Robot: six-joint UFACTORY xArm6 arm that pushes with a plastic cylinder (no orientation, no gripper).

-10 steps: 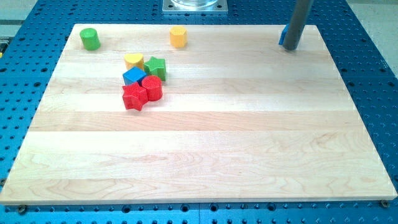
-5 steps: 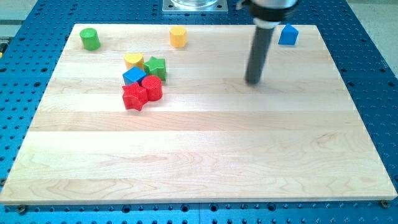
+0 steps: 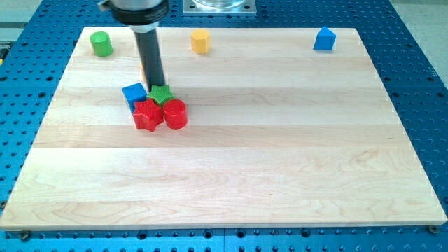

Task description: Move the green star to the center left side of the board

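A pale wooden worktop [image 3: 231, 182] fills most of the view, resting on a blue perforated base [image 3: 420, 49]. Its near half, toward the view's bottom edge, holds only bare wood.

Moving farther in, a tight cluster of four blocks sits left of centre, in the far-left quarter of the worktop. Nearest are a red star [image 3: 148, 115] and, touching it on the view's right, a red cylinder [image 3: 175, 113]. Just behind them are a blue cube [image 3: 134, 94] on the view's left and the green star [image 3: 162, 96] on the view's right, wedged against both red blocks.

The dark rod comes down from the view's top, and my tip [image 3: 157, 85] rests at the far edge of the green star, touching or nearly touching it. The arm has no hand, so no grip state can be told. A sliver of yellow shows behind the rod; its shape is hidden.

Along the far edge stand a green cylinder [image 3: 101, 43] near the far-left corner, a yellow block [image 3: 201, 41] near the middle, and a blue block [image 3: 323, 39] toward the far-right corner.
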